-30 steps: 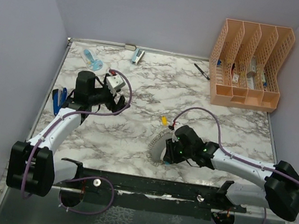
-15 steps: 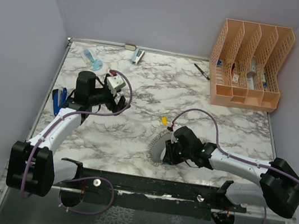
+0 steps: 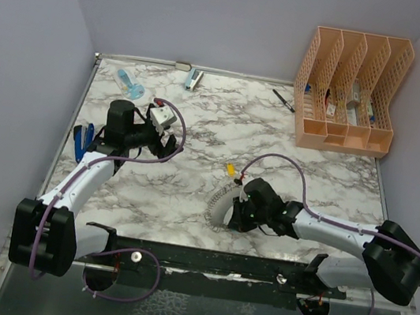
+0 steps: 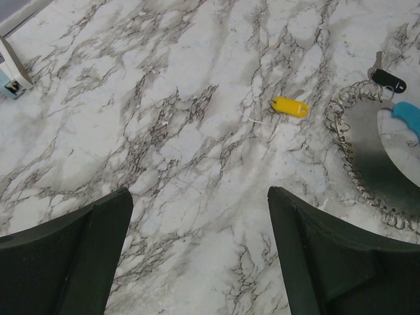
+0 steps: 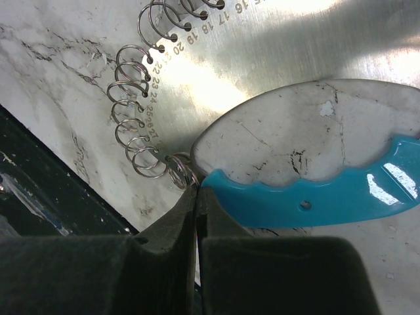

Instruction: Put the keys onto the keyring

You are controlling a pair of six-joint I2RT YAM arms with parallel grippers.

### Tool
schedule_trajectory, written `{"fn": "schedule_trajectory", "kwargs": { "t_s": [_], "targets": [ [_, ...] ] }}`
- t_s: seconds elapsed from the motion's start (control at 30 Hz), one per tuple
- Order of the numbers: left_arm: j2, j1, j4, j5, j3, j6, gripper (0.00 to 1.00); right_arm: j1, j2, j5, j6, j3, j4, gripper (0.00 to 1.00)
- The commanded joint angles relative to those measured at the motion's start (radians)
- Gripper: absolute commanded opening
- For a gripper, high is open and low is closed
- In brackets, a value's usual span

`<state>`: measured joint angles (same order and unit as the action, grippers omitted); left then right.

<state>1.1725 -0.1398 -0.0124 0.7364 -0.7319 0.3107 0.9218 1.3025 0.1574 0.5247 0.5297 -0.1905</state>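
The right gripper (image 5: 195, 190) had just closed fully against a wire loop of the keyring (image 5: 275, 52); a pinch looked likely but unproven. The yellow key (image 4: 290, 106) lay loose at the keyring's 12 o'clock. The left gripper (image 4: 200, 203) hung open.

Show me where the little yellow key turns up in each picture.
Top external: yellow key near centre, just above the keyring.
Left wrist: yellow key upper right, left of the keyring.
Right wrist: not in view.
Shared landmark: the keyring, in all three.

Plain lavender walls (image 3: 216, 15) enclose a marble-patterned table (image 3: 310, 181); a peach file organizer (image 3: 350, 92) stands at its far right corner.
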Motion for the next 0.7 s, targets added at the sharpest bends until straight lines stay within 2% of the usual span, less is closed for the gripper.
{"fn": "schedule_trajectory", "kwargs": {
  "t_s": [0.0,0.23,0.4,0.57,0.67],
  "targets": [
    [-0.016,-0.007,0.028,0.023,-0.037,0.018,0.87,0.006,0.003,0.017,0.011,0.006,0.014,0.01],
    [0.0,-0.013,0.054,0.06,-0.095,-0.008,0.87,0.007,-0.142,-0.048,-0.012,0.028,0.017,0.01],
    [0.024,-0.029,0.028,0.167,-0.126,-0.081,0.87,0.006,-0.218,-0.062,-0.04,0.028,0.086,0.01],
    [0.053,-0.067,-0.13,0.309,-0.049,-0.187,0.88,0.006,-0.208,-0.044,-0.055,0.036,0.152,0.01],
    [0.074,-0.084,-0.3,0.361,0.017,-0.288,0.87,0.007,-0.195,-0.031,-0.054,0.048,0.198,0.01]
  ]
}}
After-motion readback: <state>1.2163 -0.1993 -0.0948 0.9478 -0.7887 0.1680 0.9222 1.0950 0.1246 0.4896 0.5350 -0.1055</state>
